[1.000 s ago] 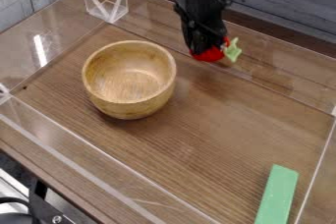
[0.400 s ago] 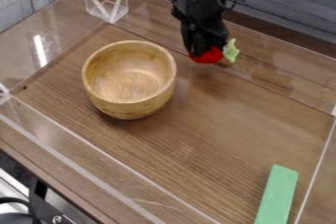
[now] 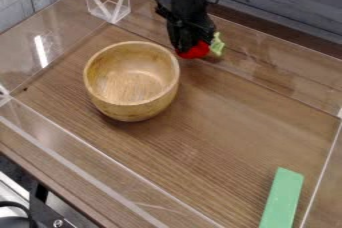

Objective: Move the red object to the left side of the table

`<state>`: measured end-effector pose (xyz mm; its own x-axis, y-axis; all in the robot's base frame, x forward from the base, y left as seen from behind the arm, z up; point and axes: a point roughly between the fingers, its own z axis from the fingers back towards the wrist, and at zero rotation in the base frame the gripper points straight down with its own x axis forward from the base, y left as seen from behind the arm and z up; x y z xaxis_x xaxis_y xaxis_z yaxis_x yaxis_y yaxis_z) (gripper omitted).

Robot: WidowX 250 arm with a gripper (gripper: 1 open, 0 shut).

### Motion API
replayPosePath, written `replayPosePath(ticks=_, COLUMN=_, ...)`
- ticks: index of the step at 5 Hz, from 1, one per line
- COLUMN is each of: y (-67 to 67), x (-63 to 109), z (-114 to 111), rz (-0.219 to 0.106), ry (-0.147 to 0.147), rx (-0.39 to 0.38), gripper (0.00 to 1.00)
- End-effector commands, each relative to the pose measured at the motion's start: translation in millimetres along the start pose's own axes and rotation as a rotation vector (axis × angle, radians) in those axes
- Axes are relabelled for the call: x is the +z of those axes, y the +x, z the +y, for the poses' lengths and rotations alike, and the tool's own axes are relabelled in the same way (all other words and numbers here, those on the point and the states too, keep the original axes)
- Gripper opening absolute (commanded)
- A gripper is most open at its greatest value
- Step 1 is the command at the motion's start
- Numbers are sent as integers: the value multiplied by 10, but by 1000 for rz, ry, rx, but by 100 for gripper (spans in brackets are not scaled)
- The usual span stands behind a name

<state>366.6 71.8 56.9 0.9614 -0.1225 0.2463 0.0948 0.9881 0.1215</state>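
The red object (image 3: 202, 46), a small round red toy fruit with a pale green leafy stem, shows at the back of the table (image 3: 227, 122), just right of the wooden bowl's far rim. My black gripper (image 3: 187, 42) comes down from above and is shut on the red object, covering most of its left side. Whether the fruit rests on the wood or hangs just above it I cannot tell.
A wooden bowl (image 3: 131, 78) sits left of centre. A flat green block (image 3: 283, 200) lies at the front right corner. Low clear acrylic walls (image 3: 107, 4) edge the tabletop, with a folded corner piece at the back left.
My gripper has carried the red object leftward and slightly back, from right of the bowl toward the bowl's far right rim. The bowl and green block have not moved.
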Motion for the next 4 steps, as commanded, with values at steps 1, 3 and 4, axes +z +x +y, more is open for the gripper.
replayPosePath(ticks=1, y=130, x=127, z=132, rz=-56, ry=27, rx=78, gripper=0)
replayPosePath(ticks=3, y=136, x=105, z=89, rz=-43, ry=9, rx=166, gripper=0)
replayPosePath(ticks=4, y=127, x=291, z=149, rz=-89, ry=0, rx=183, gripper=0)
